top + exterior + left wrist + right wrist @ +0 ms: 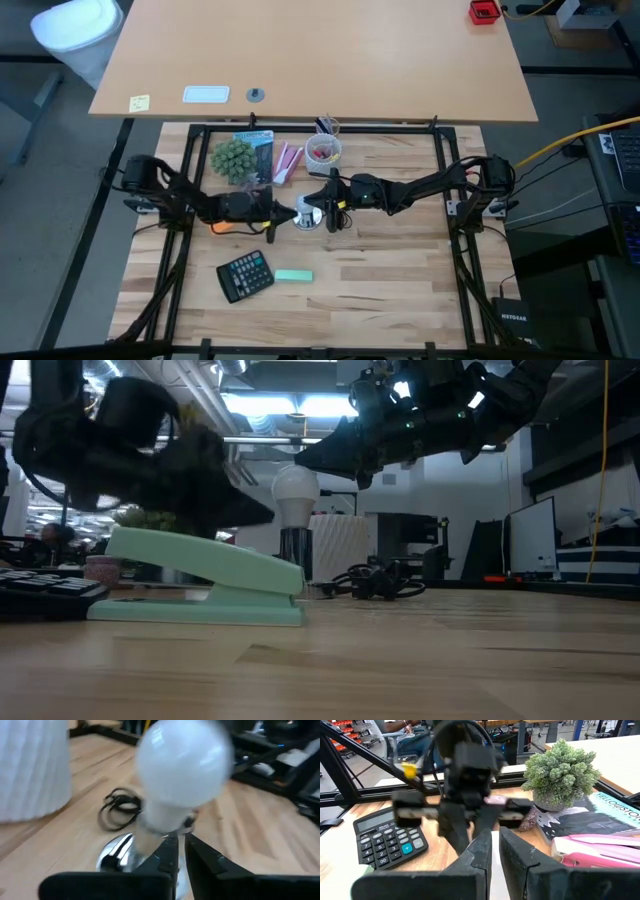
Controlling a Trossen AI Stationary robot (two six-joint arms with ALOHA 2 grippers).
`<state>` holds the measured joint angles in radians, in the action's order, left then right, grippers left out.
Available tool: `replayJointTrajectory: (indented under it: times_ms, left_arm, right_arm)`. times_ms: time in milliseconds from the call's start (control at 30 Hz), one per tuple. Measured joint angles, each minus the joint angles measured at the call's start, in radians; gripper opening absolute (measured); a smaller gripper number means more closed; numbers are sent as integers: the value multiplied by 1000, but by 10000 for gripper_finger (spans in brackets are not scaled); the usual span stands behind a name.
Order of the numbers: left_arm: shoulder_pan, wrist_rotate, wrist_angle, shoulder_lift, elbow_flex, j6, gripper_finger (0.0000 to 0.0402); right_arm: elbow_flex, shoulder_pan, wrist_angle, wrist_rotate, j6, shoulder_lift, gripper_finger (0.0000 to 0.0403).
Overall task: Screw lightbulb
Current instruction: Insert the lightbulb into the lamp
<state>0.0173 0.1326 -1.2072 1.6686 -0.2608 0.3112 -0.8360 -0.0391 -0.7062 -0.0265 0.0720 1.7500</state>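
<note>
The lightbulb [296,490], white and round, stands upright in a socket [296,550] on a shiny silver disc base [308,218] at the table's middle. In the left wrist view the lightbulb [182,765] looms close above the base [117,855]. My left gripper [181,845] is shut and comes level from the table's left, its tips right by the bulb's neck [160,815]. My right gripper [495,845] is shut and reaches in from the right, its tips [305,462] just over the bulb's top. My left gripper's shut fingertips [170,842] stand right before the bulb's neck and socket; whether they touch it, I cannot tell. My right gripper's shut fingertips hang at the crown of the bulb [298,472]; whether they touch it, I cannot tell.
A calculator [245,275] and a mint-green stapler [293,276] lie toward the near edge. A small plant [233,158], a book [257,148], a pink stapler [288,160] and a cup of pens [323,150] stand at the far side. A black cord [375,580] coils to the right of the base.
</note>
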Motion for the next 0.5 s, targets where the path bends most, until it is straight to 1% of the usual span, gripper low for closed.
replayJointTrajectory:
  times_ms: [133, 233, 500]
  left_arm:
    - [36, -3, 0, -86, 11, -32, 5]
    - [57, -3, -5, -128, 11, -57, 2]
    - [65, 2, -1, -140, -13, -87, 2]
  right_arm:
    - [0, 0, 0, 0, 0, 0, 40]
    - [0, 0, 0, 0, 0, 0, 40]
    - [0, 0, 0, 0, 0, 0, 40]
